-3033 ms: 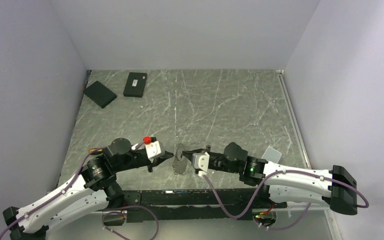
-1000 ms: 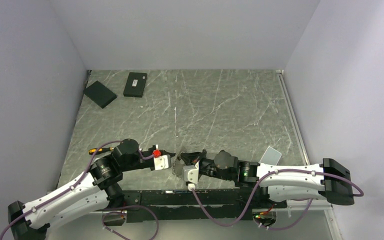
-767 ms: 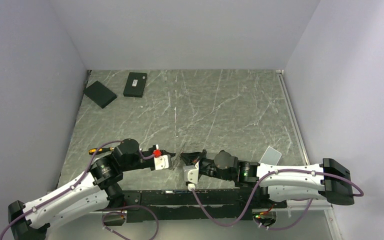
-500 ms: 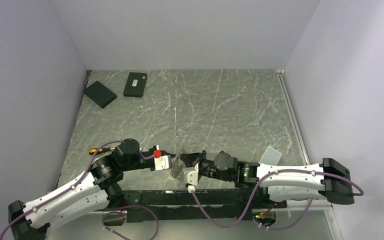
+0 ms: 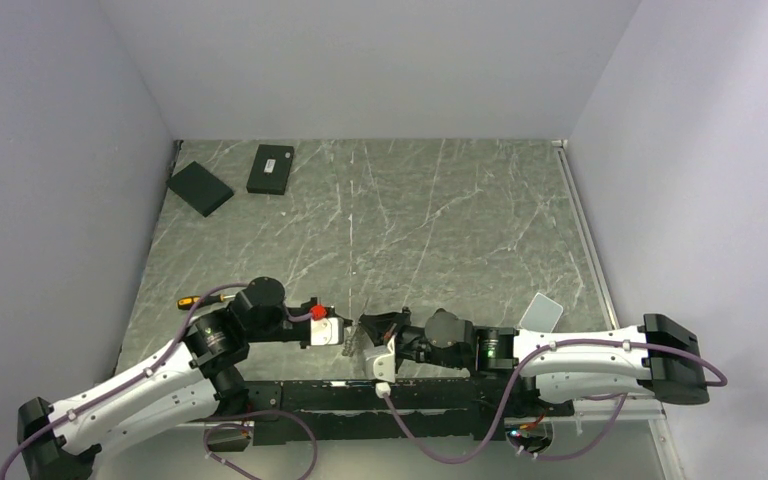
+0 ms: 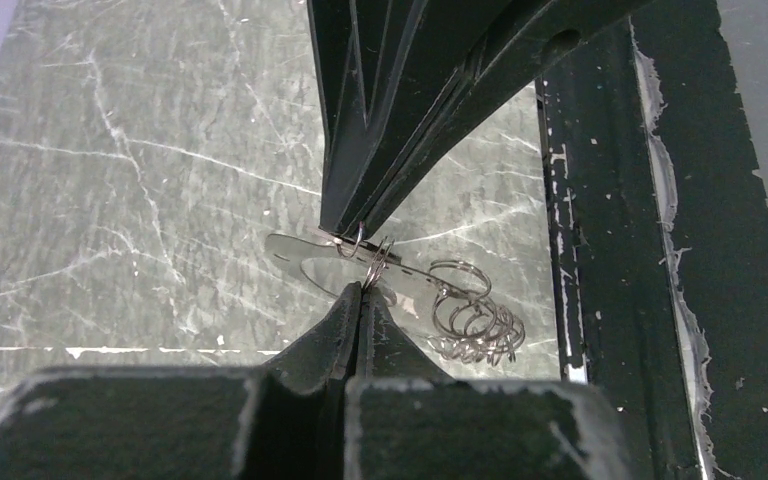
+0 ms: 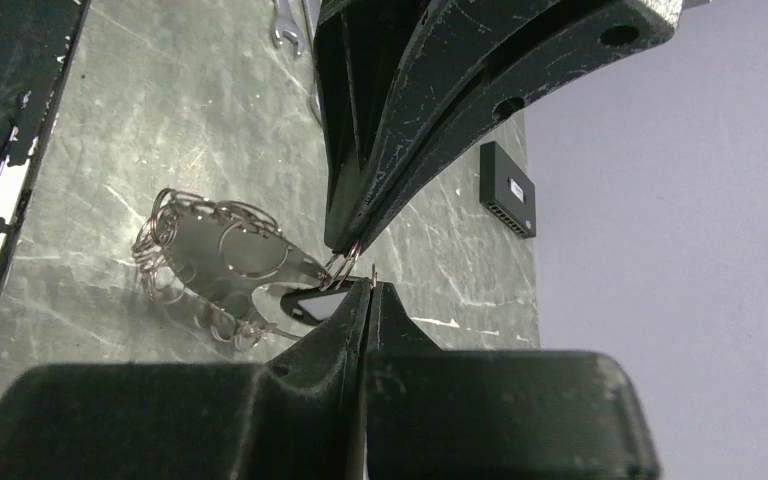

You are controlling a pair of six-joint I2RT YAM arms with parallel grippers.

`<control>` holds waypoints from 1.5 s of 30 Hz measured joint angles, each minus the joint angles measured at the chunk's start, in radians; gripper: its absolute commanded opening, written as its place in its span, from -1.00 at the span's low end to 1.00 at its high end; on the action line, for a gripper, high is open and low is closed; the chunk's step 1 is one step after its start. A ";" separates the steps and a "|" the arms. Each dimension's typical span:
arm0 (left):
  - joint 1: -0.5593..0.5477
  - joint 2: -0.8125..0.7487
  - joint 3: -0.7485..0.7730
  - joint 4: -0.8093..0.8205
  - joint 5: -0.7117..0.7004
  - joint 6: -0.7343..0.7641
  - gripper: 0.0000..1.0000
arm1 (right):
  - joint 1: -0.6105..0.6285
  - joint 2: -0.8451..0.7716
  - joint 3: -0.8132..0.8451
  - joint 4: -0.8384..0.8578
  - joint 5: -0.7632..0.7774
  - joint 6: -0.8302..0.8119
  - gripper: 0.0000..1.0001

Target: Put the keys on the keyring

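Observation:
A flat silver metal piece (image 6: 305, 262) with an oval hole carries a cluster of small wire rings (image 6: 472, 322); I cannot make out separate keys or one large hoop. It hangs well above the table between both grippers, near the front edge (image 5: 351, 340). My left gripper (image 6: 363, 287) is shut on a small ring at the piece's end. My right gripper (image 7: 371, 284) is shut on a thin wire ring at the same end, tip to tip with the left. In the right wrist view the piece and its rings (image 7: 205, 250) hang to the left.
Two black boxes (image 5: 200, 188) (image 5: 271, 168) lie at the table's far left. A yellow-handled screwdriver (image 5: 190, 300) lies by the left arm. A pale card (image 5: 542, 310) lies at the right. A wrench (image 7: 285, 30) lies beyond the grippers. The black frame rail (image 6: 600, 220) runs close by.
Both grippers have moved down a little and turned. The metal piece with rings now hangs held between their tips.

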 measured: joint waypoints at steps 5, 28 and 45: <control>0.000 0.014 0.000 -0.010 0.019 0.006 -1.00 | 0.005 0.009 0.002 -0.007 -0.004 -0.002 -1.00; 0.001 -0.049 0.002 -0.032 0.028 0.024 -1.00 | 0.006 0.061 0.018 -0.008 0.002 0.010 -1.00; 0.001 -0.058 0.001 -0.032 -0.040 0.006 -1.00 | 0.010 0.050 0.018 -0.010 0.005 0.021 -1.00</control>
